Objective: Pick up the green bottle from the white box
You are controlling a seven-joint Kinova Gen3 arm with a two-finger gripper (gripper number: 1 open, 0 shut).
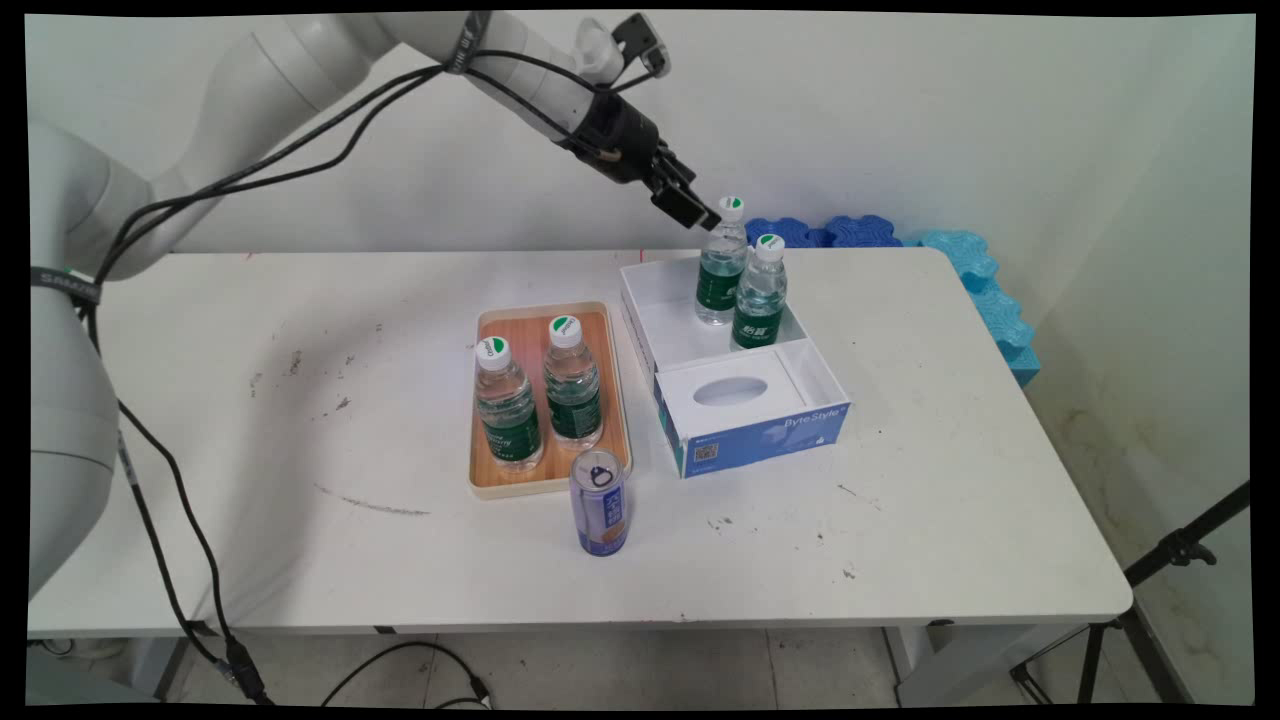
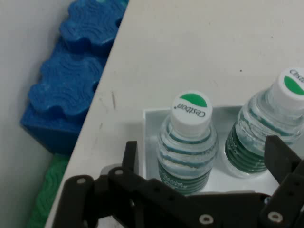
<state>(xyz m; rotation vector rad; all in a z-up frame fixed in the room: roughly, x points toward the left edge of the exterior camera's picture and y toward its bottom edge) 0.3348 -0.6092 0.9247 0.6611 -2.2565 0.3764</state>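
We see the black two-finger gripper (image 1: 690, 205) raised beside the cap of the rear clear plastic water bottle with green label (image 2: 186, 142). Its jaws are released and spread, holding nothing; in the hand view one finger (image 2: 129, 156) stands left of this bottle and the other overlaps its twin.

Risk: both bottles are tall and narrow, so we judge that a sideways contact at cap height could tip the rear one against the second green-labelled bottle (image 1: 759, 293) just beside it, felling both.

Containers: the white open cardboard box (image 1: 655, 330) holds these two bottles upright in its rear compartment; its front section carries a white insert with an oval opening. The wooden tray with cream rim (image 1: 530, 482) holds two further water bottles (image 1: 508, 405). A blue drink can (image 1: 599, 502) stands on the white table (image 1: 950, 480), just before the tray.
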